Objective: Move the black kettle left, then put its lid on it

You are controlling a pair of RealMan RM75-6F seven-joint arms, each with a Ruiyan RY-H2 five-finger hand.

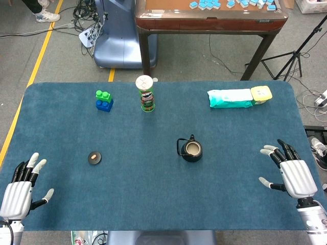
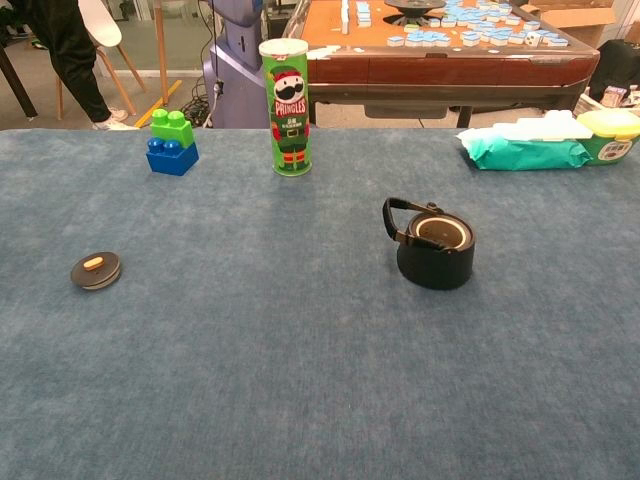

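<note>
The black kettle [image 1: 192, 150] [image 2: 433, 245] stands upright on the blue table cover [image 1: 153, 194] [image 2: 300, 380], its round mouth open and showing a pale inside. Its handle [image 1: 180, 146] [image 2: 394, 219] sticks out toward the lid's side and is tilted up. The lid [image 1: 94, 157] [image 2: 96, 270] lies flat on the same cover, well apart from the kettle, off to the kettle's left in both views. It is a small dark disc with a short orange knob on top, facing up.
</note>
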